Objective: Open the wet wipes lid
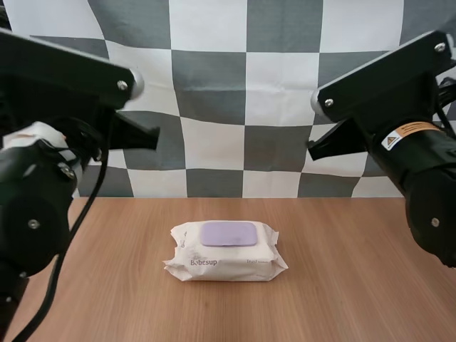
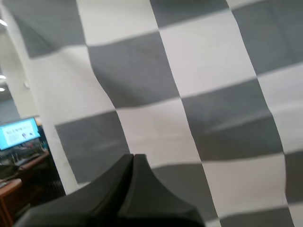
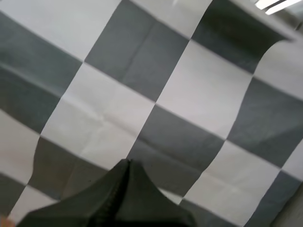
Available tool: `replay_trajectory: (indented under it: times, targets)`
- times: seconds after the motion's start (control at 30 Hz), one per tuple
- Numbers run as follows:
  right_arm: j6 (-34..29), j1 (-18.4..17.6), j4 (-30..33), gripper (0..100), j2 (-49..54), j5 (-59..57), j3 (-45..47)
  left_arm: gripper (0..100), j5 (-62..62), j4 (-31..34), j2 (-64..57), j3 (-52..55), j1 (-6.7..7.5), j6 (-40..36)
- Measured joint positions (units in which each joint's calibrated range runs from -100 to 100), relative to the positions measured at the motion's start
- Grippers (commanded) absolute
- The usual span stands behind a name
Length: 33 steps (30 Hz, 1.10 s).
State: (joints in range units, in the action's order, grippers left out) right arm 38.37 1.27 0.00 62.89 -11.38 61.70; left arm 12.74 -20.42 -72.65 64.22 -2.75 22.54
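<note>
left gripper: closed, the two black fingers pressed together into one dark wedge with nothing between them.
right gripper: closed the same way, fingers together in a single wedge, holding nothing.
left gripper from above: raised high over the left side of the table, its tip pointing inward toward the middle.
right gripper from above: raised high over the right side, its tip pointing inward, facing the left one across a wide gap.
left arm: black, folded up at the left edge, well above the table top.
right arm: black, folded up at the right edge, carrying a small orange-and-white label.
pack of wet wipes: lies flat near the middle of the table, between the two arms, far below both grippers and touched by neither; white wrapper with small print on the near side.
lid: pale purple, a rounded rectangle on top of the pack, lying flat and closed.
table: brown wood-grain top, bearing the pack.
</note>
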Motion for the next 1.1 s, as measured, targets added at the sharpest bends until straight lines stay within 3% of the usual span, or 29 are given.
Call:
replay_trajectory:
  times: [0.13, 0.33, 0.53, 0.67, 0.83, 1.1]
  targets:
    - [1.9, 0.0, -2.8, 0, -5.2, -11.0, 0.0, 0, 10.6, 0.9, 3.2, 4.6, 0.0, 6.0]
    - [10.2, 0.0, -7.2, 0, -11.0, -26.3, 0.0, 0, 25.8, 10.1, 8.6, 7.4, 0.0, 11.5]
    - [14.4, 0.0, -7.3, 0, -12.2, -41.4, 0.1, 0, 33.3, 20.0, 12.9, 7.4, 0.0, 7.7]
    - [14.6, 0.0, -7.3, 0, -12.2, -43.9, 0.1, 0, 31.2, 23.5, 16.0, 7.4, 0.0, 2.3]
    - [15.7, 0.0, -6.4, 0, -12.4, -43.9, 0.1, 0, 37.4, 21.1, 22.1, 5.1, 0.0, 1.6]
    - [15.4, 0.0, 0.0, 0, -12.4, -45.4, 0.4, 0, 55.4, 8.5, 31.9, 0.1, 0.0, 11.1]
